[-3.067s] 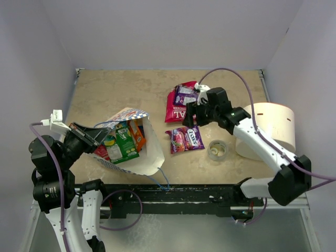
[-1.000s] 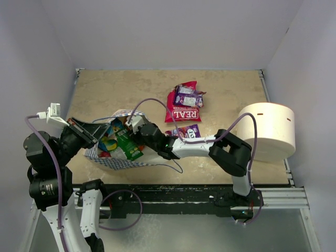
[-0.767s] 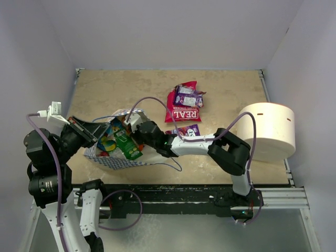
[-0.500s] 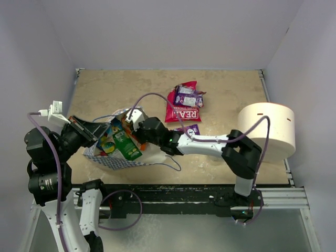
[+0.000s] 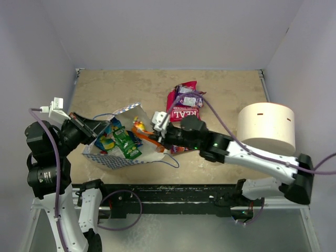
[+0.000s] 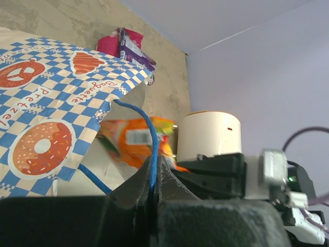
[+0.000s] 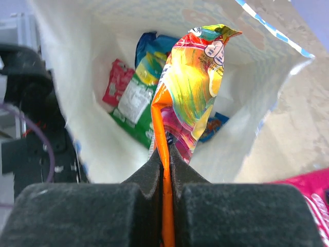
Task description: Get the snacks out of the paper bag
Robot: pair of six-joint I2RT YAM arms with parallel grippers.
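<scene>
The checkered paper bag (image 5: 113, 157) lies on its side, mouth facing right. My left gripper (image 5: 88, 127) is shut on its blue cord handle (image 6: 149, 144), holding the mouth up. Just outside the mouth, my right gripper (image 5: 157, 137) is shut on the edge of an orange packet (image 5: 140, 127), which hangs in front of the white inside of the bag (image 7: 257, 103). A green packet (image 7: 134, 108), a small red one (image 7: 117, 80) and a blue one (image 7: 149, 43) lie inside. The red-pink chip bag (image 5: 182, 111) with a purple packet (image 5: 188, 98) on it lies further back.
A big white cylinder roll (image 5: 265, 128) stands at the right, behind my right forearm. Another purple packet (image 5: 181, 149) peeks from under my right arm. The bag's second blue cord (image 5: 170, 163) trails near the front edge. Walls close in on three sides.
My right gripper, earlier deep in the bag's mouth, has shut on the orange packet and drawn it back to the right. The left gripper has kept its hold on the handle.
</scene>
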